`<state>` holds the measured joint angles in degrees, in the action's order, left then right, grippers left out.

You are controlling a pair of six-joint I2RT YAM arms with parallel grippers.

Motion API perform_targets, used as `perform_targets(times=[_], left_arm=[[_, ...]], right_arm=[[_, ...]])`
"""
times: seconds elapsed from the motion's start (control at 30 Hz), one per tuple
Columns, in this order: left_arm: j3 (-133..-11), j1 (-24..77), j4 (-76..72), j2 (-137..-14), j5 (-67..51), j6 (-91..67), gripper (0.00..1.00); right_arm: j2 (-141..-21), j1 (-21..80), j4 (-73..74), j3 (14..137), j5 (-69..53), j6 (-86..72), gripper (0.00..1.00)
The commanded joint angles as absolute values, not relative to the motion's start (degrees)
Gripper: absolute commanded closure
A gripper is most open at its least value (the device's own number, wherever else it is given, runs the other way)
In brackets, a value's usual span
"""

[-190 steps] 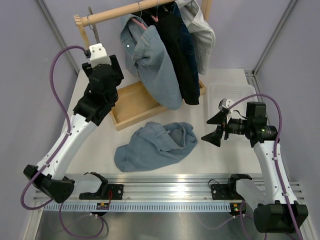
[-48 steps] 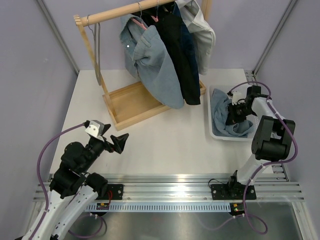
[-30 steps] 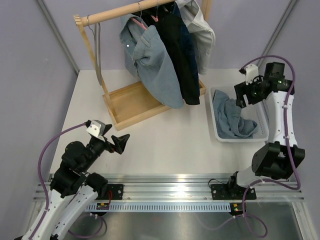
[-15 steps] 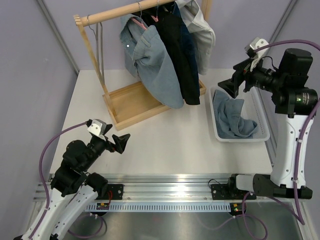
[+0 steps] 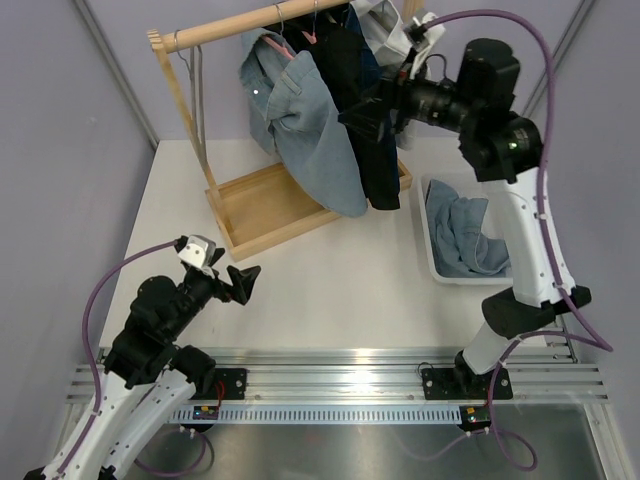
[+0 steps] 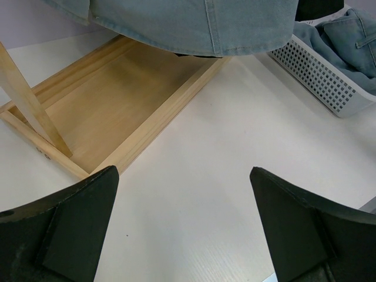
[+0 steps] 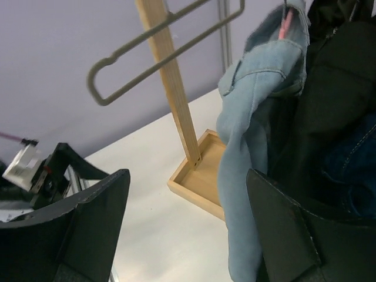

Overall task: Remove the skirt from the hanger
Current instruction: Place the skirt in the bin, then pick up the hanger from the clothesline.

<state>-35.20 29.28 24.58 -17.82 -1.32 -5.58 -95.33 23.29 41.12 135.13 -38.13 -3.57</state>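
The denim skirt (image 5: 462, 240) lies crumpled in the white basket (image 5: 424, 232) that stands on the table (image 5: 330, 270) just to the right of the wooden rack (image 5: 230, 28), off any hanger. At the rack's left end a bare grey hanger (image 5: 194, 100) hangs from the rod, close to the upright post. Further right along the rod another denim skirt (image 5: 310, 130) hangs on a pink hanger, with a black garment (image 5: 368, 150) pressed against its right side and a pale one behind. The right claw (image 5: 372, 110) is raised level with these hung clothes, in front of the rack's right half. Its fingers are spread wide with nothing between them, and its wrist view looks past the hanging skirt toward the post and the grey hanger. Whether it touches the black cloth cannot be told. The left claw (image 5: 240, 282) is low over the table, well in front of the rack's base tray (image 5: 270, 205), and is also released and empty. Its wrist view shows the tray, the hanging skirt's hem and a corner of the basket with the skirt in it.
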Motion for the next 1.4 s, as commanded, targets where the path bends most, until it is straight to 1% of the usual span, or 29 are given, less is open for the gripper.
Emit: perform_targets(times=[0.0,0.1,0.13,0.17,0.27,0.33,0.37,0.47,0.57,0.73,0.9,1.07,1.23,1.3,1.37], left_arm=[[-36.56,29.09,23.99,-18.54,-0.26,-5.19,0.01],[-36.56,29.0,24.08,-18.89,-0.18,-4.92,0.01],[-36.65,29.09,24.08,-18.98,-0.26,-4.92,0.01],[-36.65,29.0,24.08,-19.16,-0.26,-4.83,0.01],[-36.65,29.09,24.17,-19.25,-0.26,-4.83,0.01],[-36.65,29.0,24.17,-19.25,-0.44,-4.83,0.01],[-36.74,29.09,24.17,-19.16,-0.53,-4.83,0.01],[-36.65,29.0,24.0,-18.9,-0.79,-4.75,0.01],[-36.65,29.0,23.91,-18.9,-1.05,-4.83,0.01],[-36.65,29.0,23.91,-18.98,-1.58,-4.83,0.01],[-36.74,29.0,23.91,-19.34,-1.93,-4.83,0.01],[-36.83,29.0,23.91,-19.51,-2.46,-4.75,0.01],[-36.83,29.0,23.91,-19.34,-2.64,-4.75,0.01],[-36.83,29.09,23.91,-19.34,-2.64,-4.66,0.01],[-36.83,29.09,23.91,-19.25,-2.64,-4.66,0.01]], right_arm=[[-97.91,28.28,36.93,137.03,-24.27,-9.49,0.13],[-99.22,31.1,32.79,136.41,-20.75,-10.98,0.21],[-100.01,31.81,32.0,136.41,-19.26,-11.33,0.25],[-100.45,32.43,30.6,136.67,-15.42,-11.51,0.28],[-101.86,34.71,28.14,137.11,-8.9,-10.9,0.32],[-103.09,35.85,26.99,137.81,-6.78,-9.67,0.35],[-103.44,36.38,26.72,138.07,-3.46,-8.97,0.36],[-105.02,37.7,25.84,139.3,-0.36,-6.07,0.35],[-107.13,37.79,25.67,140.36,-0.18,-5.89,0.35],[-110.73,38.23,24.0,142.73,4.74,-7.12,0.34],[-112.41,38.76,22.94,143.88,6.51,-8.17,0.36],[-113.73,38.76,22.5,144.14,6.59,-9.05,0.4],[-115.22,38.76,22.67,144.67,6.51,-9.75,0.45],[-115.92,38.76,22.94,144.67,6.33,-10.02,0.5],[-116.28,38.67,23.55,144.58,6.15,-9.93,0.51]])
